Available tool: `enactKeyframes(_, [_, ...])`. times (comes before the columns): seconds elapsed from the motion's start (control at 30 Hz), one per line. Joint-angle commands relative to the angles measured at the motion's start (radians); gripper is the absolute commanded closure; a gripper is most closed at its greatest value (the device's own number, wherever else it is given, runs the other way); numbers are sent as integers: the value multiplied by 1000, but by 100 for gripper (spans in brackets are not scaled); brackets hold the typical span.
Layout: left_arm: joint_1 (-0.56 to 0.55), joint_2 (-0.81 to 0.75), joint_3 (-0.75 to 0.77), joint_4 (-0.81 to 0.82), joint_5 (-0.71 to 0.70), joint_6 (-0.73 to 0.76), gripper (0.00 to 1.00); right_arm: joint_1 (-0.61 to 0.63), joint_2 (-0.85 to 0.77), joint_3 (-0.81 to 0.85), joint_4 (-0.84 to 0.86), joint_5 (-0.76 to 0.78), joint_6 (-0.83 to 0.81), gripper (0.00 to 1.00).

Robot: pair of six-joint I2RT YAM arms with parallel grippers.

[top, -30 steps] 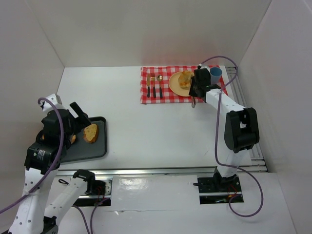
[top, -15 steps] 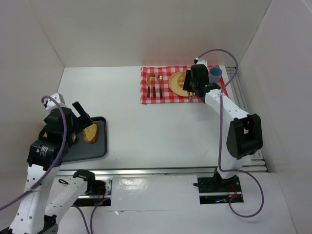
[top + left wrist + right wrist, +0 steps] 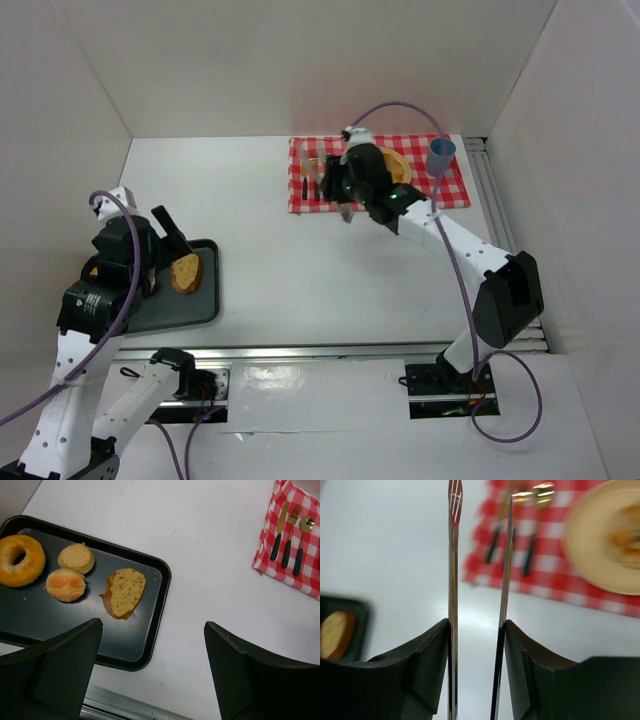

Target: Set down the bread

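- Bread waiting to be moved: an oval golden-brown bread slice (image 3: 124, 592) with a paler, speckled crumb lies flat on the black rectangular tray (image 3: 135, 640), toward its right end in the left wrist view. Left of it and apart from it sit a small round tan piece (image 3: 76, 558), a roundish golden bun (image 3: 66, 585) and a ring-shaped glazed piece (image 3: 20, 567).
- More blurred bread (image 3: 625, 540) shows on the round yellow plate (image 3: 590, 540) at the upper right of the right wrist view. The plate rests on the red-and-white checked cloth (image 3: 312, 570).
- Handling, as I judge it: each piece looks light and dry, with a stiff crust and a crumbly middle. It should lift easily but could crack or shed crumbs if squeezed hard. The slice is best taken across its short width, crust edge to crust edge.
- The left gripper (image 3: 152, 625) hangs over the tray, jaws wide apart, holding nothing.
- The right gripper (image 3: 476, 630) is clamped on thin metal tongs (image 3: 453, 555). Their two blades stand slightly apart with nothing between them, tips toward the dark-handled cutlery (image 3: 290, 537).
- Surface and room: the smooth white table (image 3: 300, 270) is likely slippery under a pushed piece, and the tray's raised rim calls for a lift rather than a slide. Plain white walls (image 3: 300, 70) close three sides. A blue cup (image 3: 440, 157) stands at the cloth's upper right corner.
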Motion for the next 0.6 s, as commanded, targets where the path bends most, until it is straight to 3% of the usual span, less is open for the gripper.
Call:
enactKeyframes(0.0, [-2, 24, 79, 3, -33, 30, 4, 192, 57, 24, 80, -196, 44, 47])
enactKeyframes(0.17, [-2, 79, 172, -74, -44, 8, 4, 398, 230, 142, 100, -287, 54, 46])
enactKeyframes(0.57, [-2, 29, 162, -74, -25, 17, 4, 481, 478, 286, 132, -359, 85, 43])
